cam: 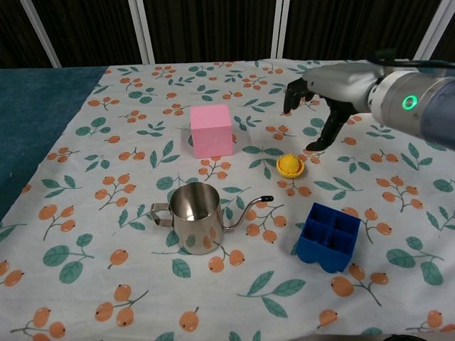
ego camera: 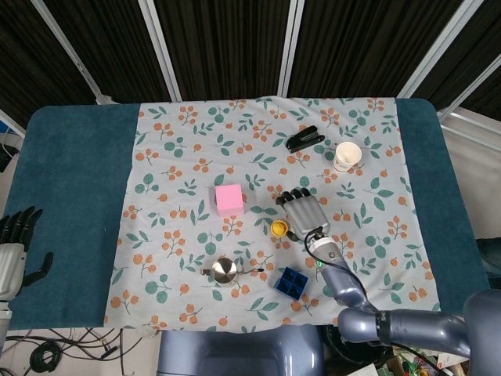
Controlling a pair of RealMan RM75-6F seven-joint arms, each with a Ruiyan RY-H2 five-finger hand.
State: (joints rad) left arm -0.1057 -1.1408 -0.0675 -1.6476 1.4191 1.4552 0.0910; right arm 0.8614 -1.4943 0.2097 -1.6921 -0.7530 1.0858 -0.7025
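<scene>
Words: none can be read here.
Cup (ego camera: 347,156): it is too small in the head view to show any print, and the arm hides it in the chest view.
Cloth (cam: 106,185): only leaves and orange berries, no letters.
Numbers: none.
Signs: none.
</scene>
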